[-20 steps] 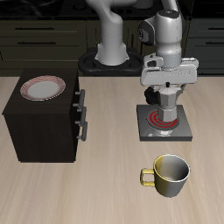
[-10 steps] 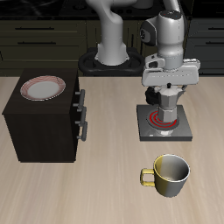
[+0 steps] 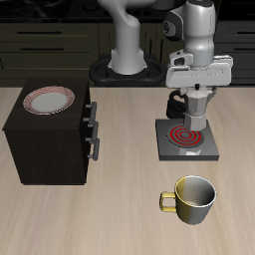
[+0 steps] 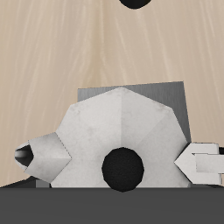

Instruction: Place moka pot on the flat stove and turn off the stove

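Observation:
The moka pot, silver and faceted, hangs just above the flat stove, with my gripper shut on it from above. Below it the burner's red rings show on the dark-grey plate. The wrist view looks straight down on the moka pot and its black lid knob. The pot sits between my fingertips, with my gripper closed around it. Behind the pot are the grey flat stove and its black knob. The pot's handle is visible.
A yellowish-green mug stands nearer the table's front edge than the stove. A dark-brown wooden cabinet with a red-rimmed plate on top sits across the table. The robot's base is at the back.
My gripper has risen and shifted a little sideways with the moka pot in it, uncovering more of the red burner rings.

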Robot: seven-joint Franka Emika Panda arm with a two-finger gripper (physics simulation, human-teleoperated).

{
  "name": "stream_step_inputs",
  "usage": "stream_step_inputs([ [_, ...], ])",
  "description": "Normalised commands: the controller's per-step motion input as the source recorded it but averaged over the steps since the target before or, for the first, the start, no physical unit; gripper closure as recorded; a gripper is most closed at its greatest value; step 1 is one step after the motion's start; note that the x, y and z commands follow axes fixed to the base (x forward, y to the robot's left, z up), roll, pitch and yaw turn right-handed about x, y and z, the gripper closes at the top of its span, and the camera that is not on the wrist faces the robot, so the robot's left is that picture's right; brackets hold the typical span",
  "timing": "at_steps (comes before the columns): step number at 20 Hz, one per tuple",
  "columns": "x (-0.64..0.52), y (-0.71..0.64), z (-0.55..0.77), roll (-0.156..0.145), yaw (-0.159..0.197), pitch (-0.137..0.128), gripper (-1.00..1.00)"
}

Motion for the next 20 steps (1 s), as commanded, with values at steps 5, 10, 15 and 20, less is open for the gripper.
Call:
stream_step_inputs([
  [5,0.08,-0.08,-0.05,-0.019,0.009,-0.016,1.0],
  [10,0.07,-0.12,-0.28,-0.026,-0.014,0.047,1.0],
  [15,0.01,-0.02,-0.16,0.002,0.018,0.025,1.0],
  [20,-0.01,0.04,-0.13,0.029,-0.015,0.065,-1.0],
])
